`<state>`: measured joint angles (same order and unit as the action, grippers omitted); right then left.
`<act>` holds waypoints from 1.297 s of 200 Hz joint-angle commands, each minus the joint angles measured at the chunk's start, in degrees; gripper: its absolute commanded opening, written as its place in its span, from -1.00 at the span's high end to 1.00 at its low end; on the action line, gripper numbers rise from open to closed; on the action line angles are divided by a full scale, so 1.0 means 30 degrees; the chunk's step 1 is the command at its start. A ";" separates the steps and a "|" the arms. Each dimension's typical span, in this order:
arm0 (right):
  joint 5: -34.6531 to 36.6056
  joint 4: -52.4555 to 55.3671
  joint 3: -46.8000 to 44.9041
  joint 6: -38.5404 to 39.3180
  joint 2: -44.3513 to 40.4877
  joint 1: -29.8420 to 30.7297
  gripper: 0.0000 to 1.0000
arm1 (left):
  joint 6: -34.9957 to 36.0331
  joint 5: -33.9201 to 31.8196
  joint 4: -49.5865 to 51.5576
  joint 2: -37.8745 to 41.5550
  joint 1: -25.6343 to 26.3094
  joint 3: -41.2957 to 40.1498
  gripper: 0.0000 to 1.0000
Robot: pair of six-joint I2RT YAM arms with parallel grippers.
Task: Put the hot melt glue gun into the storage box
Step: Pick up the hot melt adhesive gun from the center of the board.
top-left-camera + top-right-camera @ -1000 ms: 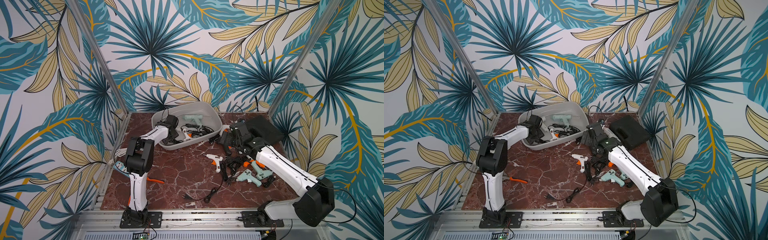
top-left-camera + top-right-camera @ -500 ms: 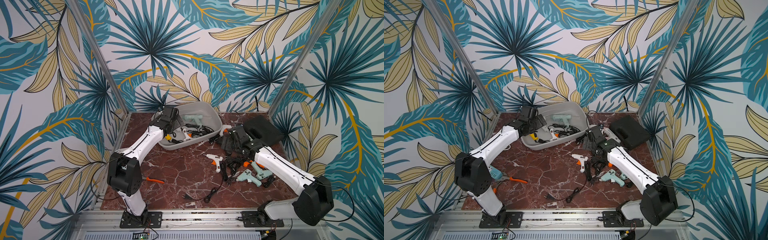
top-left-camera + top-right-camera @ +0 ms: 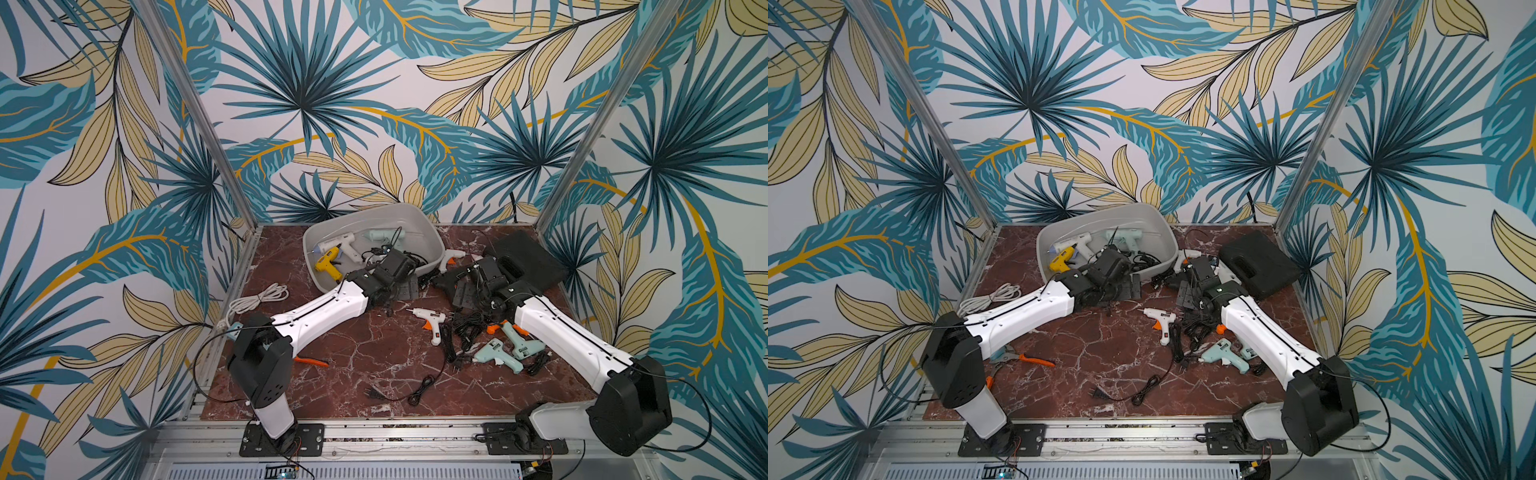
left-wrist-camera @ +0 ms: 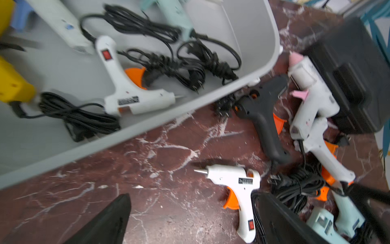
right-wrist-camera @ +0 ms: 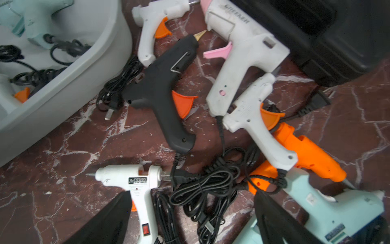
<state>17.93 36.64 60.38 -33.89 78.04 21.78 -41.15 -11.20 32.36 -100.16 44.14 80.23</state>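
We see a red-brown marble tabletop (image 3: 353,365) enclosed by leaf-patterned walls (image 3: 374,83). Near its middle lies a white hot melt glue gun with an orange trigger (image 3: 430,322). Farther back, the light grey plastic storage box (image 3: 411,226) holds a yellow glue gun (image 3: 326,266), other guns and black cords (image 4: 147,31). The left gripper (image 4: 194,196) and right gripper (image 5: 191,193) are both spread wide and empty.
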 commanded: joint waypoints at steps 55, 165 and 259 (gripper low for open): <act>-0.0396 0.0762 -0.1082 0.0073 -0.1034 -0.2820 -0.99 | 0.1826 0.0313 0.1312 -0.4271 0.3022 0.3404 -0.70; -0.0327 0.0370 -0.2225 0.0041 -0.2868 -0.3888 -0.99 | 0.2230 0.1051 0.2761 -0.7831 0.4284 0.5480 -0.26; -0.0691 0.0035 -0.2461 -0.0285 -0.2898 -0.3918 -0.99 | 0.2963 -0.0154 0.4331 -0.7547 0.4593 0.4840 -0.20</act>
<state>16.34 37.34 54.19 -33.95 70.28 10.20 -33.39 -9.08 43.03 -123.98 57.74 95.88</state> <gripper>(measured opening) 0.994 0.604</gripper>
